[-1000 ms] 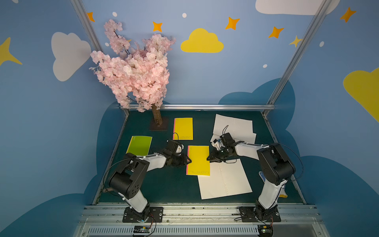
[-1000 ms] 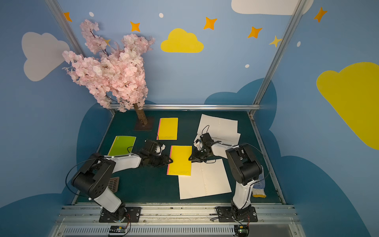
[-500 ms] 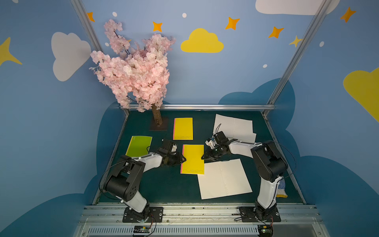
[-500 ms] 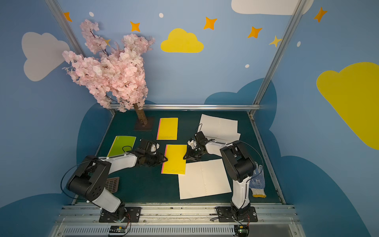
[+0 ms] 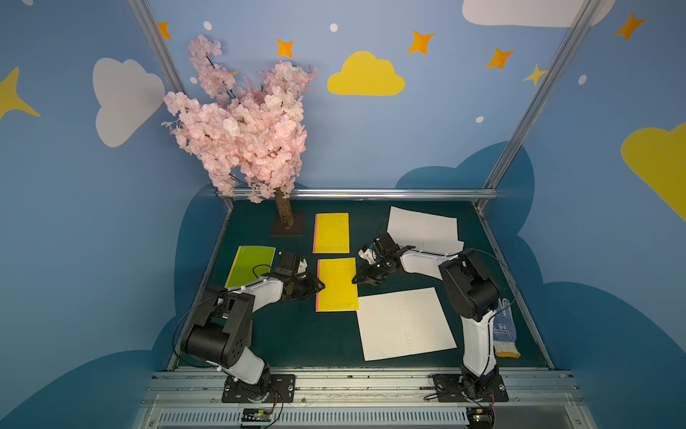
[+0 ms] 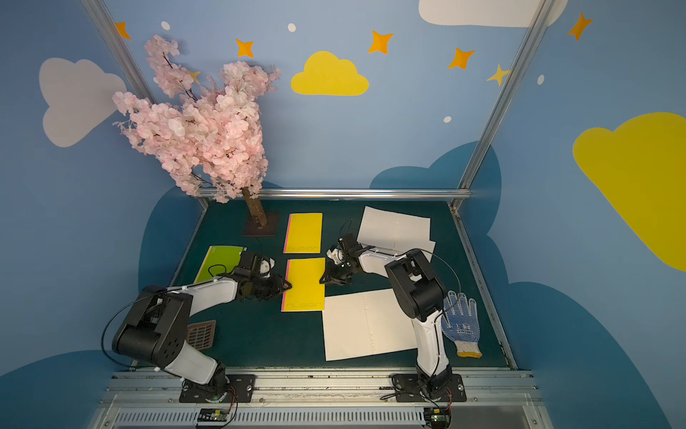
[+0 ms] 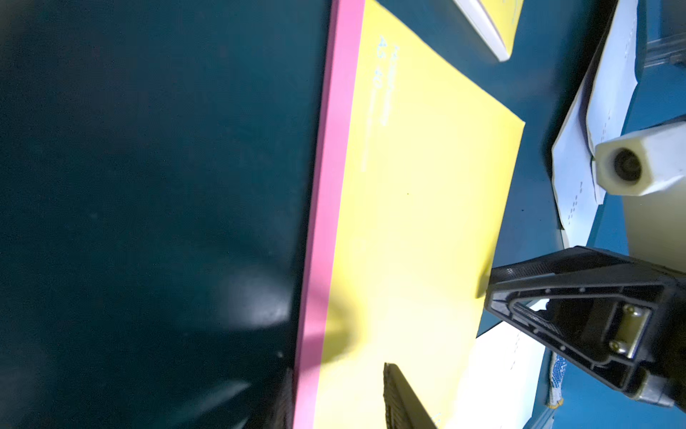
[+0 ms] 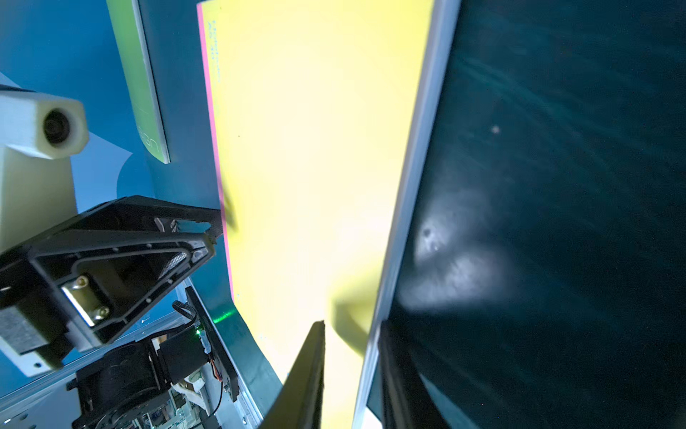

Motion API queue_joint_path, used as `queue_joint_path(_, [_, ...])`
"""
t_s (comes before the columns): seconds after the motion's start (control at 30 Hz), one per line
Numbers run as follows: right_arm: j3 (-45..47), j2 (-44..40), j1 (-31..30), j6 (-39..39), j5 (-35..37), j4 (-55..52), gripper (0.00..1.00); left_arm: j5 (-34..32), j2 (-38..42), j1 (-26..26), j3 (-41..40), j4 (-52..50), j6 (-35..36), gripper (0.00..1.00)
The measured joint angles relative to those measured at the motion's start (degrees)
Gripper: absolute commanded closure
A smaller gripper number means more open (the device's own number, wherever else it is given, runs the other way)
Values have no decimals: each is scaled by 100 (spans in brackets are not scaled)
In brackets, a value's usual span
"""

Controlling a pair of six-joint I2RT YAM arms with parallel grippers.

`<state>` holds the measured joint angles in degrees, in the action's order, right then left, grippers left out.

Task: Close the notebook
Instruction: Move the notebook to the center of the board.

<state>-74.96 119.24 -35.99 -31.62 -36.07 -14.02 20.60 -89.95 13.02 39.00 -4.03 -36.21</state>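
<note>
At the middle of the bench [image 5: 297,334] the yellow notebook [image 5: 337,284] looks closed, with my right end effector [image 5: 355,278] pinched shut on its right edge and my left end effector [image 5: 320,286] part-open astride the pink spine [image 7: 326,185], so I'd release gently, without dragging it.

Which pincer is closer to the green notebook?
Left. The left pincer is at the yellow notebook's side facing the green notebook; the right pincer grips its opposite edge, farther away.

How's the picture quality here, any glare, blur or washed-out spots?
Left wrist view: the dark green mat is soft, with a pale glare patch; right wrist view: streaky blur and glare on the mat, and the yellow paper notebook looks washed out; both top views: sharp, evenly lit.
</note>
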Motion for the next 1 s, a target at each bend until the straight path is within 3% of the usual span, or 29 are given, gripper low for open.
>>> queue_joint_path(0.5, [-1091, 846, -527, -273, -411, 28, 74, -553, 459, -855, -66, -826, 234, 56])
queue_joint_path(1.0, [-1980, 1484, -673, -573, -697, 96, 73, -522, 385, -1572, 13, -885, 389, 56])
